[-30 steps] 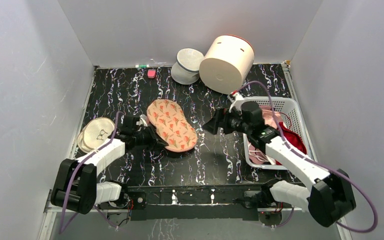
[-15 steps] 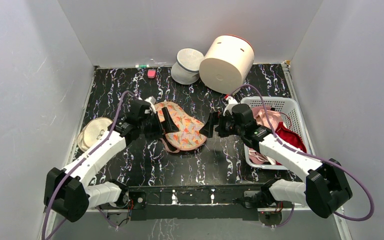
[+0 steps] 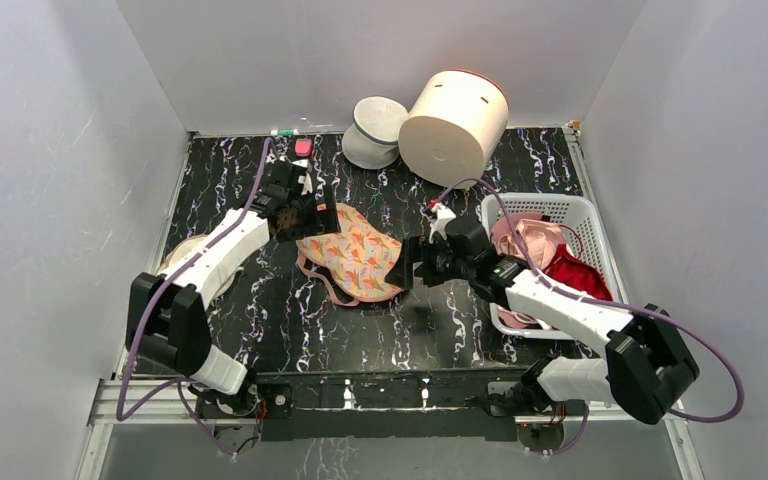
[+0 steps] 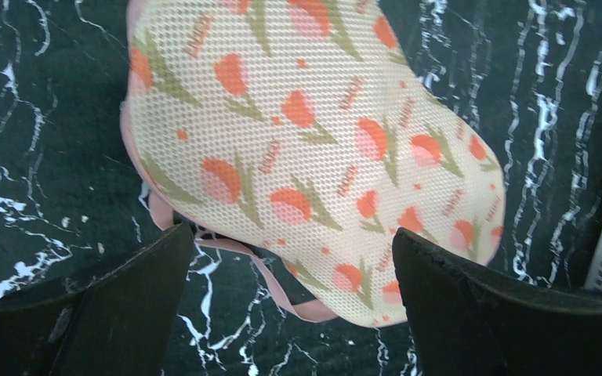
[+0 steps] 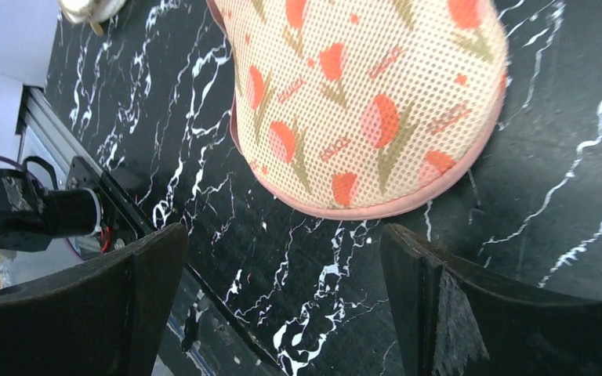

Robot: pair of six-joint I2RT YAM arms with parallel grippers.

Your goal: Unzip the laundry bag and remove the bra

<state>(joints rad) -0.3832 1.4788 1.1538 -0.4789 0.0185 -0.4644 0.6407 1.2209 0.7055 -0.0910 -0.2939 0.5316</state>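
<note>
The laundry bag (image 3: 358,255) is laid on the black marbled desk (image 3: 280,320), approx. at centre, betw. the two arms. Its peach tulip-print mesh is shown close up in both wrist views.

The left end effector (image 3: 312,218) is held over the bag's far-left end, jaws spread wide, nothing gripped. In the left wrist view the bag is framed betw. the two black fingers (image 4: 117,313).

The right end effector (image 3: 412,265) is placed just beside the bag's right end, low over the desk, jaws likewise wide and empty.

A thin pink loop (image 3: 318,285) is seen sticking out at the bag's near-left edge and lying on the desk. It may be a strap of the bra, but that can't be confirmed.

On the right a white slotted basket (image 3: 570,205) is set, w/ a salmon-pink satin garment (image 3: 532,240) and a dark red garment (image 3: 585,280) inside.

At the back a big cream cylinder (image 3: 455,115) is stood tilted, w/ a white-grey round pouch (image 3: 375,130) just beside it. A round mesh disc (image 3: 182,265) at the desk's left edge is partly covered by the left arm.
</note>
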